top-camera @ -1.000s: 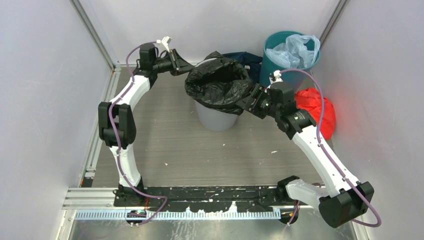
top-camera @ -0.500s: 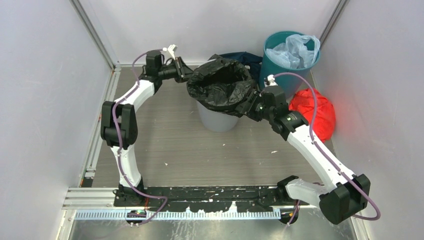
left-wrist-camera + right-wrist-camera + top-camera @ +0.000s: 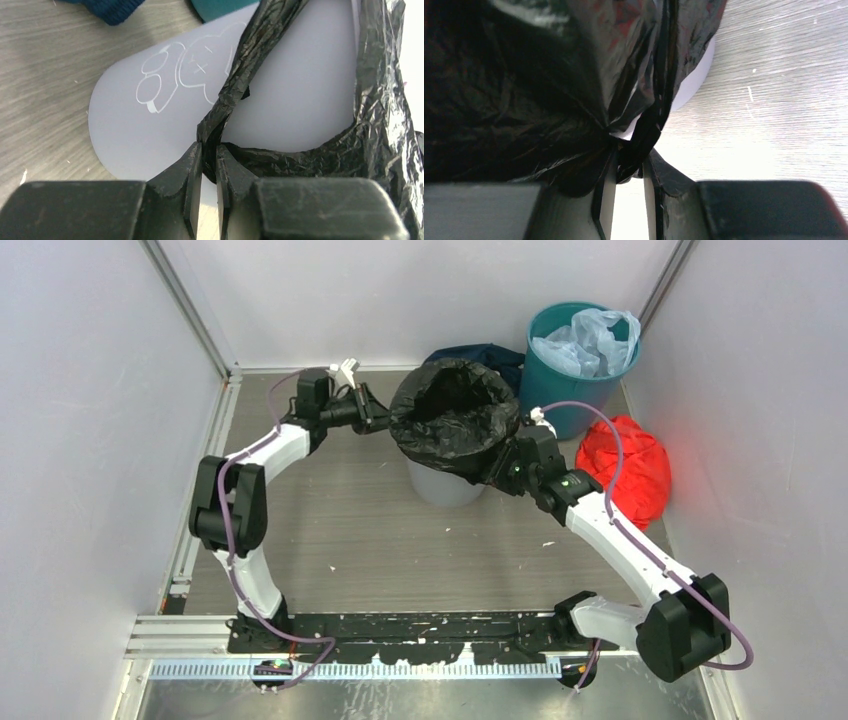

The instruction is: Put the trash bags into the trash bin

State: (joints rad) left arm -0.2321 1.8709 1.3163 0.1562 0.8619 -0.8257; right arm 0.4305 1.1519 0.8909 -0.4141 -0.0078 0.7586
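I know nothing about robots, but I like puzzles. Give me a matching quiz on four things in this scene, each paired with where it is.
1 black trash bag
2 grey bin
3 teal bin
4 red bundle

a holds a pale blue bag
b lies beside the teal bin
c draped over a bin's mouth
d stands under the black trash bag

Pairs: 1-c, 2-d, 3-a, 4-b

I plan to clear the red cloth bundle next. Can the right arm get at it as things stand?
Probably not yet: the path looks free, since the red cloth bundle lies beside the right arm, but the right gripper is closed on the glossy black plastic bag.
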